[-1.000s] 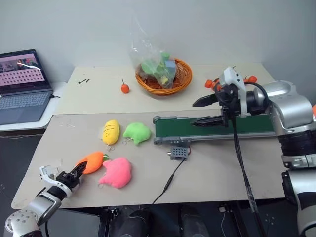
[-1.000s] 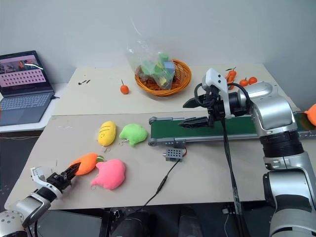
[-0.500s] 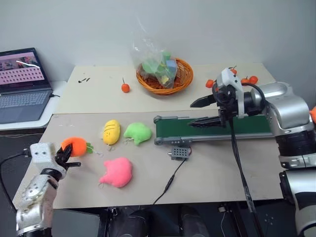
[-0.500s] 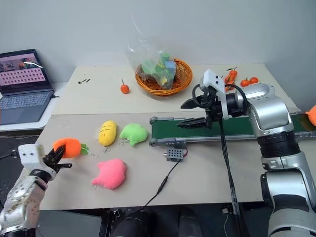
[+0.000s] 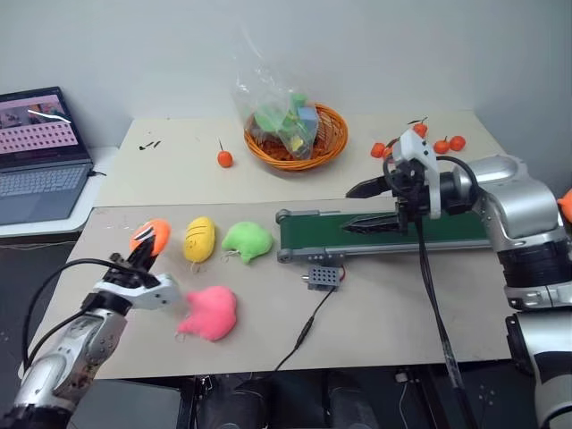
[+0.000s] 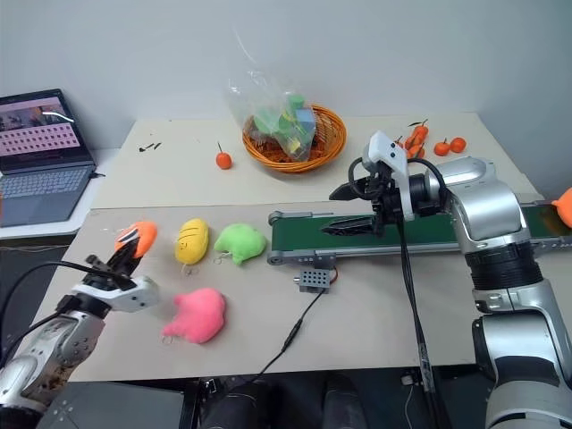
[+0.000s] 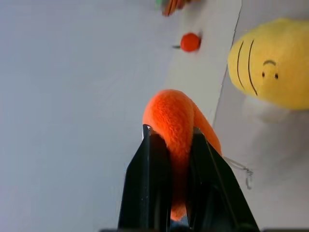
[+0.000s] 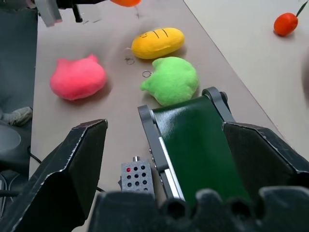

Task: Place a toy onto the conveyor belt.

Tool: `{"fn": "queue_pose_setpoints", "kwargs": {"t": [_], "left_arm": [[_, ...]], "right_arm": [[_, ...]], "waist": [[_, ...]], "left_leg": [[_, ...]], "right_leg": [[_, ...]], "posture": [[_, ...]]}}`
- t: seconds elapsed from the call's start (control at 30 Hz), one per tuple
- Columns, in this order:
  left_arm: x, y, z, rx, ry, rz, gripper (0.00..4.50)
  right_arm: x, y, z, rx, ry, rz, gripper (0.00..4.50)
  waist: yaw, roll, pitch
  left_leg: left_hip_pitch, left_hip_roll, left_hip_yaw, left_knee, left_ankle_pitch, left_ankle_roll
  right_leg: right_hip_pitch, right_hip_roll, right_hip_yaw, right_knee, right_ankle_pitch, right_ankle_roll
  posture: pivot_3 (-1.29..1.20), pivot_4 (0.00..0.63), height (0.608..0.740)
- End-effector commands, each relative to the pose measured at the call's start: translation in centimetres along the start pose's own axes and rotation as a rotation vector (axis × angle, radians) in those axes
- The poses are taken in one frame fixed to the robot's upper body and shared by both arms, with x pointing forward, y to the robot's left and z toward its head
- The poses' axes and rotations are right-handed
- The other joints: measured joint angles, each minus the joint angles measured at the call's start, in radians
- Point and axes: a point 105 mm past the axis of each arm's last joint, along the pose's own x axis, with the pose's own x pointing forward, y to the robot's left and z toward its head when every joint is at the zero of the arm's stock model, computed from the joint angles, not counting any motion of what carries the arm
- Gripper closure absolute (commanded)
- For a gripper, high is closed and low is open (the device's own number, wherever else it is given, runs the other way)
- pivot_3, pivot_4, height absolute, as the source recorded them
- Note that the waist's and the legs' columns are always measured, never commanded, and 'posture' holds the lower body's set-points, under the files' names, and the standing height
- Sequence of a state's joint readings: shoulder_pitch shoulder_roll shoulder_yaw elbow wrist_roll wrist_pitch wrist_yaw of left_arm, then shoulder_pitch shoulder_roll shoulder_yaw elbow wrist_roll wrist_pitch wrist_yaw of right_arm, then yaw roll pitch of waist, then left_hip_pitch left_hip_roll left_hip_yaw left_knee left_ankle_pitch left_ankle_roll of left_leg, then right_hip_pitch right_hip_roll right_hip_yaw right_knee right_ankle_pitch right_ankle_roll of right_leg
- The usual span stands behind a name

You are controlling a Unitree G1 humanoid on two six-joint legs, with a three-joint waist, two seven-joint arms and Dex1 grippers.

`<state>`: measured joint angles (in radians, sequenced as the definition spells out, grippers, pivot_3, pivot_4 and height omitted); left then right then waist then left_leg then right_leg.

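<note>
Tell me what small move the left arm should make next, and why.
Probably carry the carrot toy rightward toward the green belt. The left gripper is shut on it, lifted off the table, and the belt's near end looks bare beyond the yellow and green plushes.

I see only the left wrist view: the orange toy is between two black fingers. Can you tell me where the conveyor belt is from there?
Observer: The conveyor belt lies to the robot's right of the orange toy; the yellow plush and the green plush sit between them.
Operator: Is the belt free?
Observer: The right end effector hangs open over its near end.
Operator: Is the toy off the table?
Observer: Yes, the left end effector holds it above the table, beside the yellow plush.
</note>
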<state>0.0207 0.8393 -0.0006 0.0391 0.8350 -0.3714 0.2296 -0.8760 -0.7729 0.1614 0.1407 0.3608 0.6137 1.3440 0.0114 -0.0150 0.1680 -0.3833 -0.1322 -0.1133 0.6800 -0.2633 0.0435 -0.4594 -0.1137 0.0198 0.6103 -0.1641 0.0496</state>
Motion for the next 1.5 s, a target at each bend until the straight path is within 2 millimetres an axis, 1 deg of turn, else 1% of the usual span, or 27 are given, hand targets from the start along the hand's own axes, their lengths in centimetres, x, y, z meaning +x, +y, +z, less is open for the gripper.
{"fn": "queue_pose_setpoints", "kwargs": {"t": [0.03, 0.13, 0.2, 0.23, 0.33, 0.47, 0.57, 0.73, 0.87, 1.07, 1.33, 1.5], "left_arm": [[2.5, 1.8, 2.4, 0.111, -0.183, 0.057, 4.23], [4.0, 1.5, 2.8, 0.164, -0.24, 0.022, 4.23], [5.0, 1.0, 3.3, 0.184, -0.291, -0.01, 4.23], [5.4, 0.7, 3.6, 0.197, -0.321, -0.022, 4.23], [6.8, 0.9, 4.6, 0.221, -0.407, -0.021, 4.23], [9.4, 1.4, 6.5, 0.257, -0.526, 0.0, 4.23], [10.6, 1.2, 7.6, 0.269, -0.581, 0.003, 4.23], [12.6, 1.4, 10.5, 0.285, -0.696, 0.021, 4.23], [12.9, 1.0, 11.9, 0.281, -0.76, 0.024, 4.23], [12.9, 1.2, 13.6, 0.256, -0.825, 0.042, 4.23], [11.3, 0.2, 14.1, 0.174, -0.885, -0.012, 4.23], [11.0, -0.4, 14.3, 0.146, -0.879, -0.037, 4.23]], "right_arm": [[-1.1, 0.2, 1.2, -0.038, -0.037, -0.038, 0.0], [-1.2, 0.3, 1.2, -0.033, -0.04, -0.051, 0.0], [-1.3, 0.5, 1.1, -0.025, -0.045, -0.06, 0.0], [-1.4, 0.6, 0.9, -0.019, -0.045, -0.066, 0.0], [-1.6, 0.8, 0.7, -0.008, -0.046, -0.084, 0.0], [-1.9, 1.2, 0.4, 0.008, -0.052, -0.11, 0.0], [-1.9, 1.5, 0.3, 0.02, -0.056, -0.118, 0.0], [-2.6, 1.8, -0.4, 0.045, -0.047, -0.15, 0.0], [-2.8, 1.9, -0.5, 0.052, -0.045, -0.168, 0.0], [-3.0, 2.0, -0.7, 0.057, -0.044, -0.182, 0.0], [-2.8, 2.0, -0.9, 0.062, -0.037, -0.18, 0.0], [-2.7, 2.0, -1.1, 0.062, -0.029, -0.177, 0.0]], "waist": [[0.005, 0.0, 0.0], [0.002, 0.0, 0.0], [-0.004, 0.0, 0.0], [-0.005, 0.0, 0.0], [-0.007, 0.0, 0.0], [0.001, 0.0, 0.0], [0.002, -0.001, 0.0], [0.001, -0.001, 0.0], [-0.005, -0.001, 0.0], [-0.001, -0.002, 0.0], [-0.001, -0.002, 0.0], [-0.001, -0.001, 0.0]], "left_leg": [[0.0, 0.0, 0.0, 0.0, 0.0, 0.0], [0.0, 0.0, 0.001, 0.0, 0.0, 0.001], [0.0, 0.001, 0.003, 0.0, 0.003, 0.006], [0.0, 0.001, 0.004, 0.0, 0.003, 0.006], [-0.001, 0.002, 0.005, 0.0, 0.003, 0.005], [-0.002, 0.002, 0.006, 0.001, 0.004, 0.005], [-0.002, 0.002, 0.006, 0.003, 0.004, 0.005], [-0.002, 0.001, 0.007, 0.003, 0.004, 0.004], [-0.004, 0.001, 0.007, 0.004, 0.005, 0.004], [-0.003, 0.001, 0.007, 0.005, 0.005, 0.004], [-0.004, 0.001, 0.007, 0.008, 0.005, 0.004], [-0.004, 0.001, 0.008, 0.012, 0.003, 0.006]], "right_leg": [[0.0, 0.0, -0.001, 0.0, 0.0, 0.0], [0.0, -0.001, -0.002, 0.0, 0.001, -0.001], [-0.001, -0.001, -0.002, 0.0, 0.001, -0.001], [-0.001, -0.001, -0.002, 0.0, 0.001, -0.001], [-0.002, -0.001, -0.003, 0.0, 0.001, -0.001], [-0.002, -0.001, -0.004, 0.0, 0.001, -0.001], [-0.002, -0.001, -0.004, 0.0, 0.001, -0.001], [-0.001, -0.001, -0.004, 0.001, 0.001, -0.001], [-0.002, -0.001, -0.004, 0.001, 0.002, 0.0], [-0.002, -0.001, -0.003, 0.001, 0.002, 0.0], [-0.001, -0.001, -0.003, 0.001, 0.002, 0.001], [-0.001, -0.001, -0.003, 0.003, 0.002, 0.001]], "posture": [[0.0, 0.15, 0.74], [0.0, 0.15, 0.74], [0.0, 0.15, 0.74], [0.0, 0.15, 0.74], [0.0, 0.15, 0.74], [0.0, 0.15, 0.74], [0.0, 0.15, 0.74], [0.0, 0.15, 0.74], [0.0, 0.15, 0.74], [0.0, 0.15, 0.74], [0.0, 0.15, 0.74], [0.0, 0.15, 0.74]]}}
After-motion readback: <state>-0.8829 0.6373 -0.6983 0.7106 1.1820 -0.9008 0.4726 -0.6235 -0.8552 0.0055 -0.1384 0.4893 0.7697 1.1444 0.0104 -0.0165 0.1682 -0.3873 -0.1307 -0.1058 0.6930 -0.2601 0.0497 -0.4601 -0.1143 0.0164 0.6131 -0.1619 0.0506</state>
